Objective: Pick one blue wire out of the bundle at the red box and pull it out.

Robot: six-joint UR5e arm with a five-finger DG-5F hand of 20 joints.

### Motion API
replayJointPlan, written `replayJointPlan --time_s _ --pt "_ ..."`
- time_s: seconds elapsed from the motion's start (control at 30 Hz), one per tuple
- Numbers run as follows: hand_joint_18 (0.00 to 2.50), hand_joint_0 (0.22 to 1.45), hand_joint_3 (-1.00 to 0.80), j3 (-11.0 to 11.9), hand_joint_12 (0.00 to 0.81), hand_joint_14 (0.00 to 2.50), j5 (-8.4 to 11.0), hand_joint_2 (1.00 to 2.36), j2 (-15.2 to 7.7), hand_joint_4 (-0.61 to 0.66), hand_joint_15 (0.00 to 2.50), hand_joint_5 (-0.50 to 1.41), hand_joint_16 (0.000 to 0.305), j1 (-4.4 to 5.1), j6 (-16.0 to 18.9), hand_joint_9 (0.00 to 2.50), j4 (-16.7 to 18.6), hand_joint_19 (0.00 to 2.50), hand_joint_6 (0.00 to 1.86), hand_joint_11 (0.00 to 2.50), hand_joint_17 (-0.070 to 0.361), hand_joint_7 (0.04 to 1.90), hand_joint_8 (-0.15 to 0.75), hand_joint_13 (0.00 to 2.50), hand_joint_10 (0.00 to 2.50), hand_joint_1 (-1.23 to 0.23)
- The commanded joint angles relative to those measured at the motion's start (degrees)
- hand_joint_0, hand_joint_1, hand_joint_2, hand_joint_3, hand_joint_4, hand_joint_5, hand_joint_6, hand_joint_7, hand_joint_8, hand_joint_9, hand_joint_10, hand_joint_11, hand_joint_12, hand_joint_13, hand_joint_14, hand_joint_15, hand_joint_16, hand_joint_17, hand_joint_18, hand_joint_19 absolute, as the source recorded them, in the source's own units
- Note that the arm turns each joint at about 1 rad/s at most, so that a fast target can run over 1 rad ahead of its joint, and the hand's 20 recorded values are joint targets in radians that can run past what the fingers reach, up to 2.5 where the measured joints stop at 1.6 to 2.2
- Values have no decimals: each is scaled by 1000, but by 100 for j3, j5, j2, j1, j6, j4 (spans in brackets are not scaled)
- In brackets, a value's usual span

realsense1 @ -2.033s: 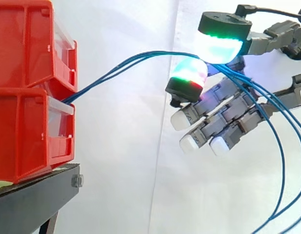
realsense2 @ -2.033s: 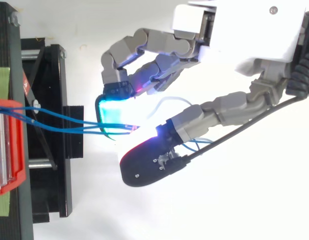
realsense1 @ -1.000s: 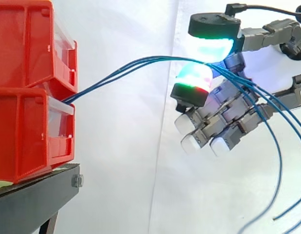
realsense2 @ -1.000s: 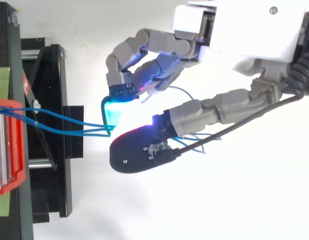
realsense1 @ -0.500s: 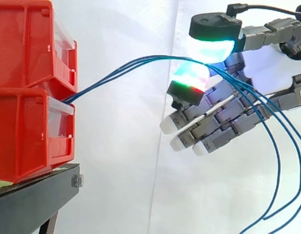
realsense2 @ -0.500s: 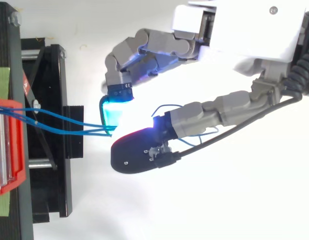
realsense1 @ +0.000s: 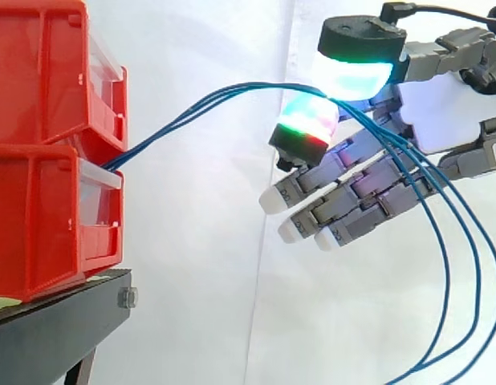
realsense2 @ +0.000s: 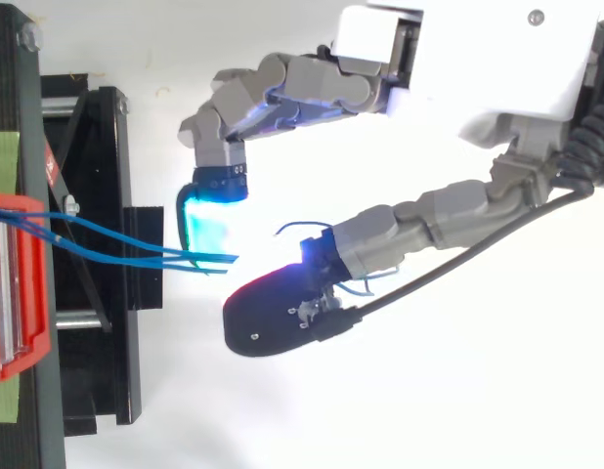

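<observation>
Blue wires (realsense1: 264, 87) leaving the lower red bin (realsense1: 39, 233) of a stack, pinched between pads of the robot hand (realsense1: 441, 112)

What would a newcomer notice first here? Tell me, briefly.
The hand stands out first, glowing cyan and green at the upper right of the side view. A bundle of blue wires arcs from the stacked red bins at the left up to it, then droops away toward the lower right.
</observation>
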Motion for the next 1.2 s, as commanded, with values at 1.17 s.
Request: replayJointPlan --time_s 1.17 --pt "547 626 -141 3 415 14 -9 1017 0 38 371 -174 52 43 -9 973 -24 411 909 832 116 1280 323 625 21 -757"
